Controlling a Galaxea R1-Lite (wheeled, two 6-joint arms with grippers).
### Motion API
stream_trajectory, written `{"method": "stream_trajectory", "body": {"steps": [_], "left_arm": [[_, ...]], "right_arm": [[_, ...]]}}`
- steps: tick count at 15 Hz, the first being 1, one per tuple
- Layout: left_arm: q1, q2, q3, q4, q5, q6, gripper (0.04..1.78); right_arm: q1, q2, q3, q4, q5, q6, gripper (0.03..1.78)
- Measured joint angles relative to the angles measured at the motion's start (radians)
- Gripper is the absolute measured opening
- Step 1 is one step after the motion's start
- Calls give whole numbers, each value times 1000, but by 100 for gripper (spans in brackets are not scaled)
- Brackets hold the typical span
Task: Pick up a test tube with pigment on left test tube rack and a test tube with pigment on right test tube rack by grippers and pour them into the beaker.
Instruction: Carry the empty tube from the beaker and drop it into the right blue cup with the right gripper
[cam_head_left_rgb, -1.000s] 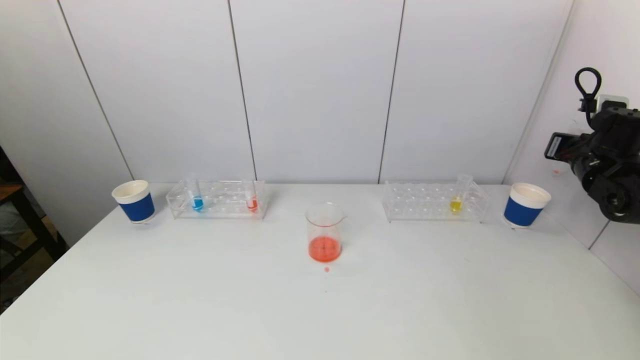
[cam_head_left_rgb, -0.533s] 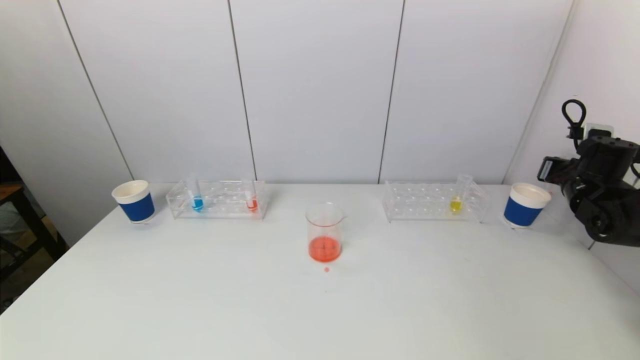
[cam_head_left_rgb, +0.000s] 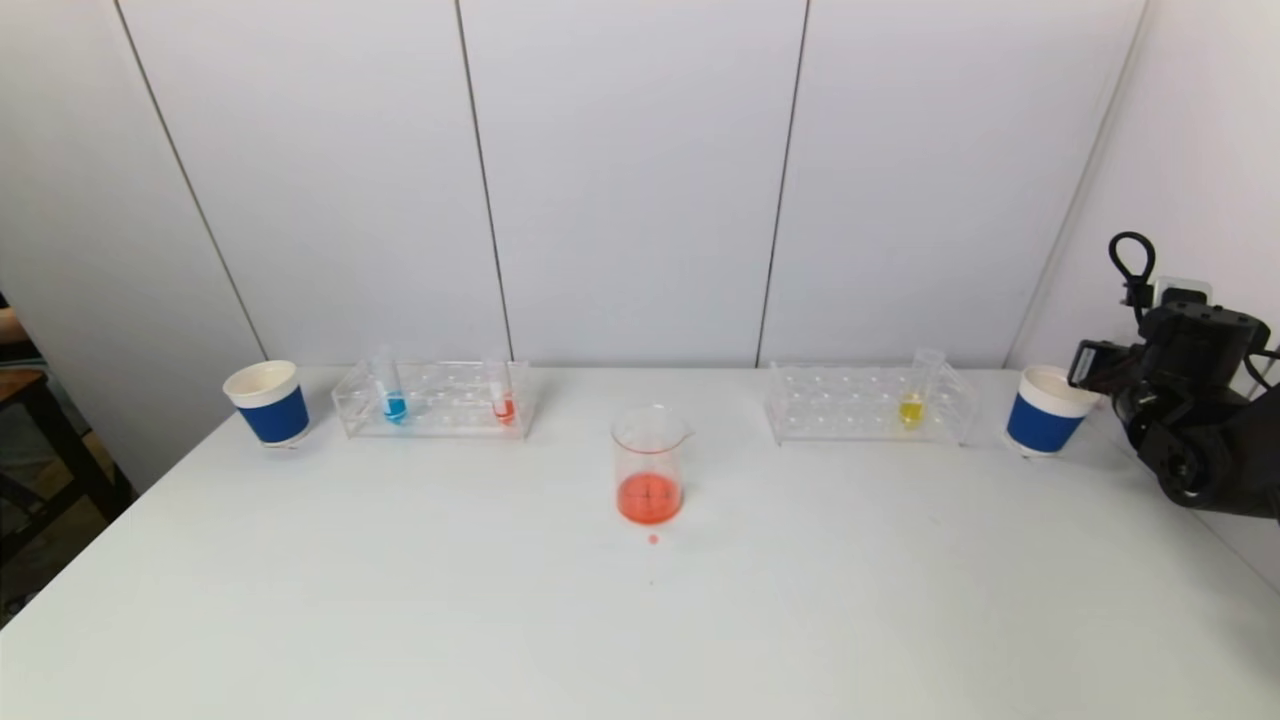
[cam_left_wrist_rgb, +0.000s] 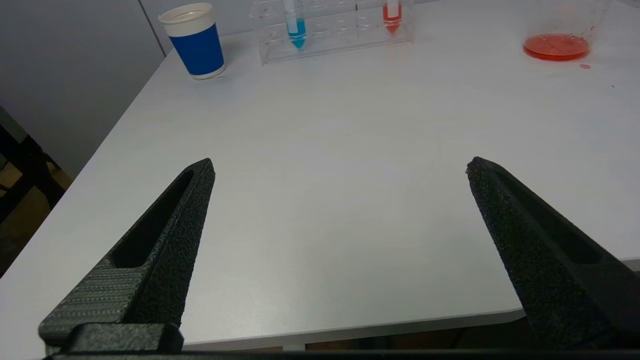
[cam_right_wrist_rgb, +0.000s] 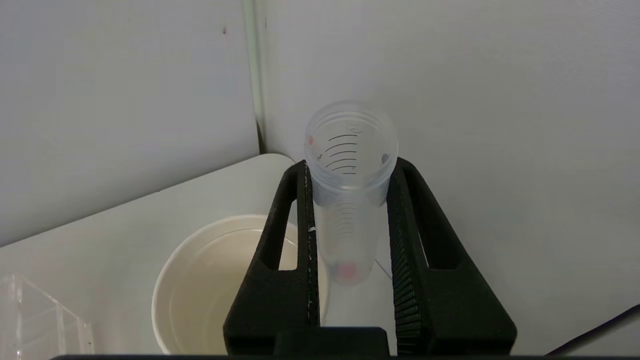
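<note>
The beaker (cam_head_left_rgb: 650, 470) stands mid-table with orange-red liquid in it. The left test tube rack (cam_head_left_rgb: 435, 398) holds a blue tube (cam_head_left_rgb: 395, 405) and a red tube (cam_head_left_rgb: 504, 405). A yellow tube (cam_head_left_rgb: 911, 408) stands in the right test tube rack (cam_head_left_rgb: 868, 403). My right gripper (cam_right_wrist_rgb: 350, 167) is shut on a clear test tube (cam_right_wrist_rgb: 350, 145) with only a red trace at its bottom, held just beside and above the right blue cup (cam_right_wrist_rgb: 200, 280). My left gripper (cam_left_wrist_rgb: 340, 164) is open and holds nothing, well above the table's near edge.
A blue paper cup (cam_head_left_rgb: 268, 402) stands left of the left rack, another (cam_head_left_rgb: 1050, 410) right of the right rack, close to the side wall. A small red drop (cam_head_left_rgb: 653, 539) lies in front of the beaker.
My right arm has come down along the right wall with the near-empty tube, from well above the right cup to level with it. Everything on the table stayed put.
</note>
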Motion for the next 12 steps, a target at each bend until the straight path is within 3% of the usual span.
{"method": "stream_trajectory", "body": {"steps": [12], "left_arm": [[0, 0, 0, 0, -1, 0, 176]], "right_arm": [[0, -42, -10, 26, 26, 3, 47]]}}
